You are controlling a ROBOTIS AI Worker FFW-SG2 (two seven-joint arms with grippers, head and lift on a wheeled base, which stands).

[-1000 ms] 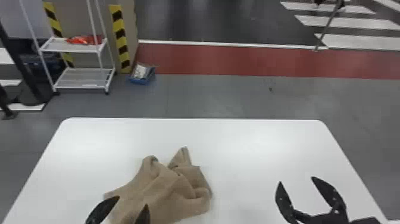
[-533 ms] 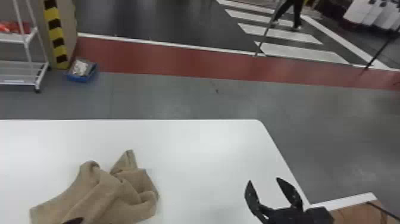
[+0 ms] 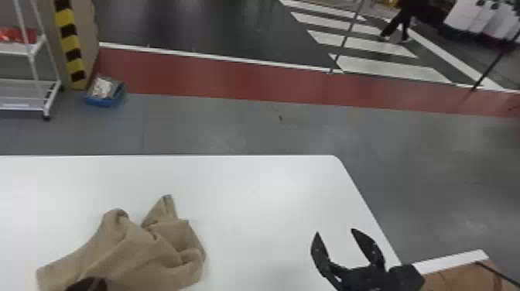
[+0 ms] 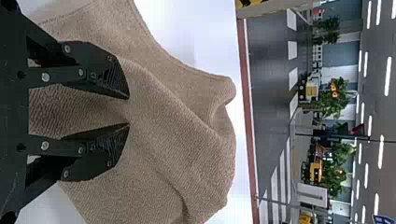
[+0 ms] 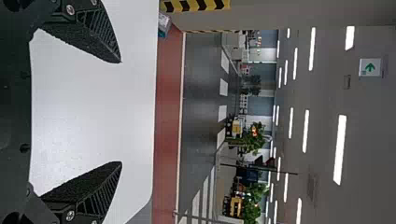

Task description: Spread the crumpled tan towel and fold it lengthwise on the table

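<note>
Crumpled tan towel [image 3: 135, 251] lay by your left gripper [image 3: 87, 285] while your right gripper [image 3: 335, 231] stood wide

Your left wrist view had the fingers [image 4: 105, 70] of the left gripper [image 4: 129, 111] parted by a narrow gap, with tan cloth showing between them. You could not tell from it whether the tips touched the towel. The cloth ran out on both flanks of those fingers and on past their tips, where a soft diagonal ridge led to a rounded, turned-over fold.

In your head view, the dark tip of that gripper overlapped the towel's near part. Ahead of the tip and a little to its right, the cloth bunched into deep creases and rose to a pointed peak; a flatter flap reached out to the tip's left.

Your right gripper was well apart from the towel, on the cloth's right, its fingers spread wide with the white table [image 3: 271, 185] showing between them. The table's side edge slanted past just right of those fingers, and farther right sat a brown surface [image 3: 460, 280] with a white rim. Far beyond the left fingers, on the floor, you had a blue bin [image 3: 102, 101], with a white shelf rack [image 3: 50, 101] to its left.
</note>
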